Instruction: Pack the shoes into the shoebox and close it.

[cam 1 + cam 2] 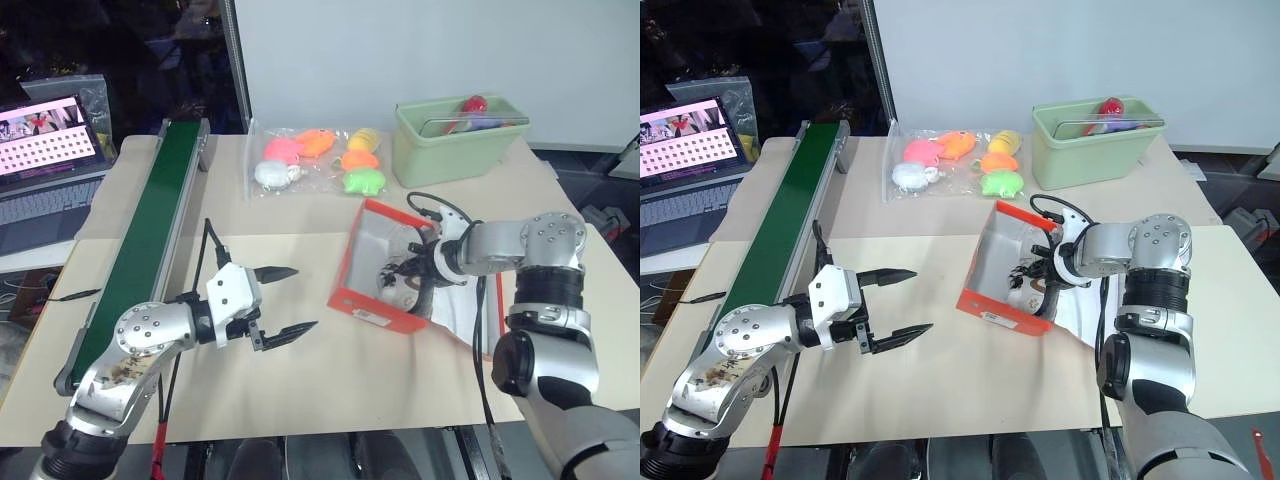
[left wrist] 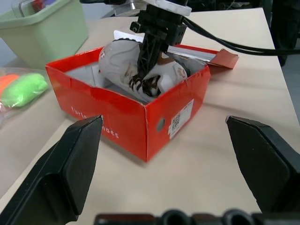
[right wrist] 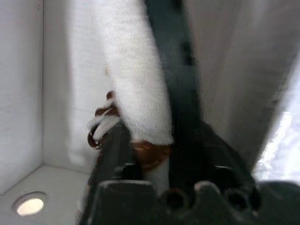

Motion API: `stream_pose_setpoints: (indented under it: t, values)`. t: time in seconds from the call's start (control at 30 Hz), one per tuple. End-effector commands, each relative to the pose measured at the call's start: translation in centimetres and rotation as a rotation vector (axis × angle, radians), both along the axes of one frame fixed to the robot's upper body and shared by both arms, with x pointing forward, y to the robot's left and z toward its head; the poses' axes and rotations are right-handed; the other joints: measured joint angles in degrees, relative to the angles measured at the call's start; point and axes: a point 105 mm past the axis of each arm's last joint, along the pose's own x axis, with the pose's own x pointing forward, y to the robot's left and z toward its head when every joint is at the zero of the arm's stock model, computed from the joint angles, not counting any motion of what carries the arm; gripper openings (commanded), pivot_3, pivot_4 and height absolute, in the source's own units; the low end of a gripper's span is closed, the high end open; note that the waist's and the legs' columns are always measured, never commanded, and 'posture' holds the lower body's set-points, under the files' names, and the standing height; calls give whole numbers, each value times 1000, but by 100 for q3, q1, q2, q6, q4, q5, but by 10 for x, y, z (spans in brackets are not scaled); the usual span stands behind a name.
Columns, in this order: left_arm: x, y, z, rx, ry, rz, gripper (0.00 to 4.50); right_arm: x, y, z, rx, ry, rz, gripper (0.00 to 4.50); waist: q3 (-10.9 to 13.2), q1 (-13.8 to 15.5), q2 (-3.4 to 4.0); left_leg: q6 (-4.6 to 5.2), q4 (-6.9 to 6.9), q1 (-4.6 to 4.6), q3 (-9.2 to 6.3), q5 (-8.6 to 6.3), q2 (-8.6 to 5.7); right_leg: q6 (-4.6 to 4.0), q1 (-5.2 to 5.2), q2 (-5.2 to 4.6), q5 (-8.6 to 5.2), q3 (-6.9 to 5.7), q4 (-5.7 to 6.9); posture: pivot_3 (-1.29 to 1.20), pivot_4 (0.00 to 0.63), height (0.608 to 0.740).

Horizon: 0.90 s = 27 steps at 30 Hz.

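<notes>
Shoes are being set down inside the red shoebox, one pinched by the right gripper, while the left gripper is held wide open nearby; letting go comes next, probably, then the lid.

A beige desk carries an open red-orange shoebox, a pale green bin at the far edge, a clear bag of colourful toys, and a long green conveyor strip.
</notes>
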Motion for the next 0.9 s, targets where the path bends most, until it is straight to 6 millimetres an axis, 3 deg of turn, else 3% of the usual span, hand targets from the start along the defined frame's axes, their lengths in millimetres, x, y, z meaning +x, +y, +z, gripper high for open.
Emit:
stream_pose_setpoints:
  t: [0.03,0.13,0.37,0.5,0.6,0.7,0.8,0.9]
  values:
    - [-2,-3,5,-4,-34,-9,4500,6,9,27,39,-78,41,3223,0,-1,0,0,0,0,0,0,0,0,0,0,0,0,0,0,150,729]
    - [1,-2,6,-4,-38,-2,4500,12,21,47,50,-144,72,4192,0,-15,0,0,0,0,0,0,0,0,-2,1,0,1,2,0,150,729]
    - [8,1,7,2,-55,31,4500,20,33,97,41,-316,80,4192,0,9,1,0,0,-1,-1,0,1,0,-3,2,0,-1,2,0,150,729]
    - [22,9,12,-24,-92,131,4500,22,39,124,-5,-477,103,4192,0,65,1,0,0,-10,-2,0,-1,0,-11,-2,0,-3,1,0,150,729]
    - [56,30,24,-64,-208,408,4500,12,65,149,-14,-718,270,4192,0,109,1,0,0,-7,-2,0,0,0,-12,-1,0,-3,5,0,150,729]
    - [82,59,37,-173,-252,718,4500,-9,87,162,-76,-1001,489,4192,0,123,1,0,1,-6,-5,0,2,1,-11,2,0,-5,4,0,150,729]
    - [91,88,34,-210,-252,978,4500,-55,107,147,-100,-1222,832,4192,-2,157,-5,2,2,-12,-13,-2,-1,8,-6,-4,1,-11,-2,0,150,729]
    - [90,122,17,-177,-196,1200,4500,-83,105,111,-9,-1187,998,4192,-2,138,-7,7,3,-18,-16,-7,-6,16,-4,-11,2,-14,6,0,150,729]
